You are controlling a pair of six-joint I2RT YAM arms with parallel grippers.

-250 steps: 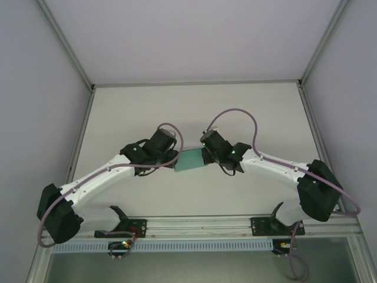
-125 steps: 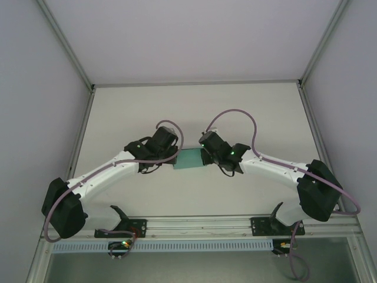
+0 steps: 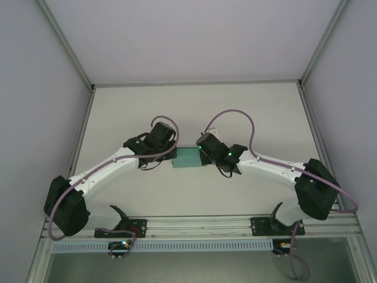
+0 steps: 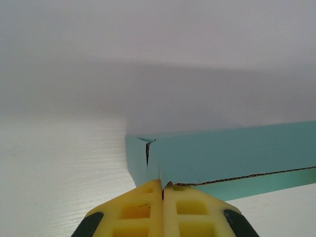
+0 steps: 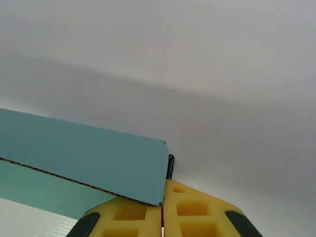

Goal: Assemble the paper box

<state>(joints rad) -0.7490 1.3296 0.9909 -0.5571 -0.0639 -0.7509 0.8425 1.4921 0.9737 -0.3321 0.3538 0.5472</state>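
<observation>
Top external view had the left gripper [image 3: 171,157] pinching the left end of the paper box [image 3: 188,158], which sat mid-table between the two wrists. The right gripper [image 3: 202,157] was on its other end. Couldn't tell whether the card was resting on the white table [image 3: 194,112] or held just off it.

Left wrist cam: yellow fingers [image 4: 136,210] squeezed tight together, with the box's corner nipped right at the seam. That corner had a short dark slit where two panels met. Right wrist cam was much the same, pads closed on the bottom corner of an upright panel.

Material looked like thin matte teal card, plain, with a brownish fluted cut edge running along the long panel. Flat faces, crisp straight creases, one wall standing and a lower strip behind it.

My guess is it was mid-forming, walls partly up and ends not locked yet. Next move probably needs both arms working together to fold along a crease without twisting, since card this thin would buckle or tear at that slit pretty easily
</observation>
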